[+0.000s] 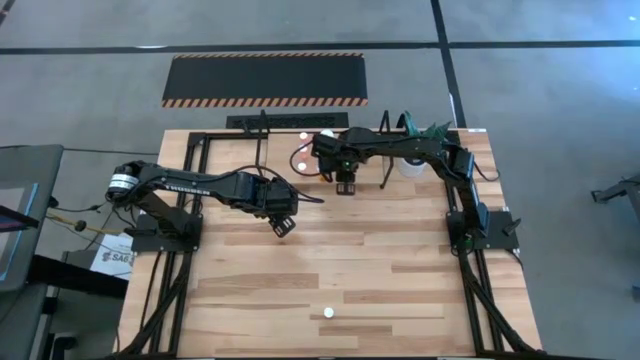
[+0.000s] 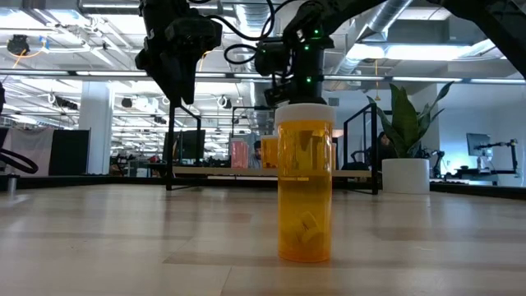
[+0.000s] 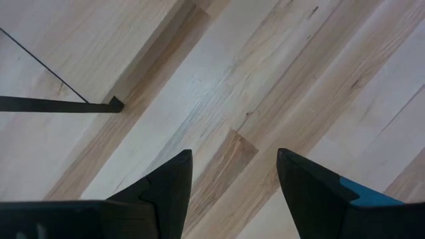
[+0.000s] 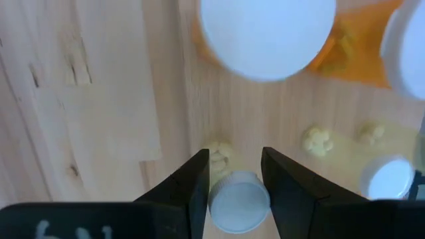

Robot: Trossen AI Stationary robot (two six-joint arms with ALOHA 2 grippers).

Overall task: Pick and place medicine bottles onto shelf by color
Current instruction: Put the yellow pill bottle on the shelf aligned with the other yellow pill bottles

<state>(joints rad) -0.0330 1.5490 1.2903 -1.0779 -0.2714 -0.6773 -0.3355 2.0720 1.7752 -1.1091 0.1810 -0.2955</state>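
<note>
My right gripper [image 1: 346, 186] is at the table's far middle, shut on a small white-capped medicine bottle [image 4: 239, 202]. Below it stand an orange bottle with a big white cap [image 4: 265, 30], another [image 4: 406, 46] and a small capped one [image 4: 390, 178]. Several caps [image 1: 303, 155] show beside the gripper. The shelf [image 2: 214, 170] stands at the far edge with an orange bottle [image 2: 269, 152] on it. One orange bottle [image 2: 305, 182] stands upright alone near the front edge [image 1: 328, 312]. My left gripper [image 1: 283, 225] is open and empty over bare wood [image 3: 232, 179]. My right gripper has the small bottle's round white cap [image 4: 219, 202] between its two fingers, one on each side. The fingers come from above, pointing down. The cap hides the bottle's body, and I cannot tell whether the bottle stands on the wood or is lifted.
A white pot with a green plant [image 1: 415, 165] stands at the far right, close to my right arm. A black mat with hazard-striped edges [image 1: 265, 80] lies on the floor beyond the table. The table's middle and near part are bare wood.
</note>
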